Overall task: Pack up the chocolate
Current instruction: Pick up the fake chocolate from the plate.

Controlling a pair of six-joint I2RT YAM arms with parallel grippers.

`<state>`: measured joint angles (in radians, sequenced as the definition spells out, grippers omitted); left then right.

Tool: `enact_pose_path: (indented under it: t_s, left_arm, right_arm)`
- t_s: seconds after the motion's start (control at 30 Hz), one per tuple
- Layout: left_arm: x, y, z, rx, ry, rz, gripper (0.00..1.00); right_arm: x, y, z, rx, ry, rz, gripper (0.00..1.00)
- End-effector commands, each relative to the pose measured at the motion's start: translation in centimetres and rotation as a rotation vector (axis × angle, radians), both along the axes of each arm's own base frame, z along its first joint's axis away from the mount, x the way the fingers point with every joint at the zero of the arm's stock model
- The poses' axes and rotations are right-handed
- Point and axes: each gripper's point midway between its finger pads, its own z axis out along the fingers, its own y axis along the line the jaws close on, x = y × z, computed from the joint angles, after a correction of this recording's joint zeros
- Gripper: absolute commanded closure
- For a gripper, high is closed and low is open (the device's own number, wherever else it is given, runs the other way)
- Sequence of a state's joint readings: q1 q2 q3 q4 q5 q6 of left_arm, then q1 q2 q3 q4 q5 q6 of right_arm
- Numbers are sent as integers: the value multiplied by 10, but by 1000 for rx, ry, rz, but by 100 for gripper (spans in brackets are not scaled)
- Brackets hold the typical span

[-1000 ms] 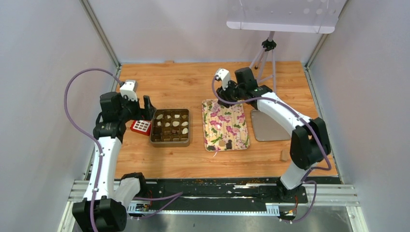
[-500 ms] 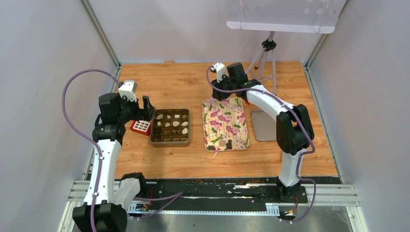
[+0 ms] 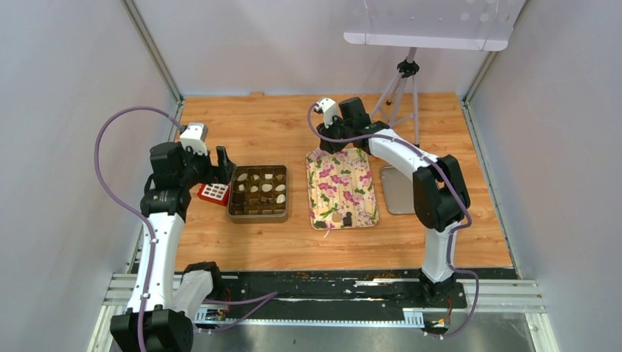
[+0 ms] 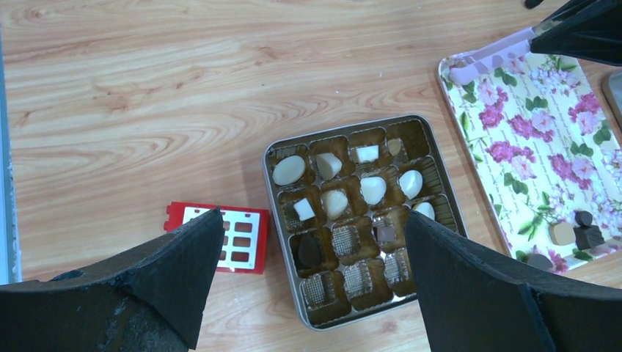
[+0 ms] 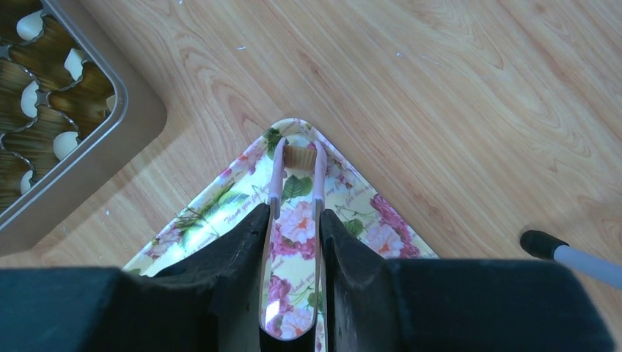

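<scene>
A: Chocolate (image 3: 267,188), from above?
B: One tin (image 3: 257,215) holds it, just right of the wide-open left gripper (image 3: 222,167). One floral tray (image 3: 345,183) lies under the right gripper (image 3: 320,149), which has swung leftward.
A: Left wrist?
B: About nine cream and two dark pieces below the jaws, four on the tray.
A: Right wrist?
B: Clamped on pink tongs (image 5: 273,183) pinching one tan piece (image 5: 299,155) just ahead.

Tin (image 5: 143,110) and chocolate (image 5: 64,144) partly past right wrist view's edge
</scene>
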<state>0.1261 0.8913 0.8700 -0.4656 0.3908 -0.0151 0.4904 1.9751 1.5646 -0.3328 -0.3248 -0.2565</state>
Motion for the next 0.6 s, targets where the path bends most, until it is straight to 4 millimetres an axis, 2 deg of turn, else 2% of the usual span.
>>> enact_pose_path:
  t_s: [0.0,0.13,0.27,0.43,0.57]
  left_arm:
    - [3,2,9,-10,-48,15,0]
    - [4,2,8,-15,-51,15,0]
    - [5,2,4,-18,-41,17,0]
    - [4,0,0,-32,-28,12,0]
    - [3,0,2,-32,-32,11,0]
  right_arm:
    - [-4,-3,47,22,-110,22,80]
    - [-37,-6,94,89,-148,84,82]
    - [-85,-5,119,167,-124,199,82]
    - [-144,13,110,177,-93,415,81]
    - [-169,36,103,181,-89,536,81]
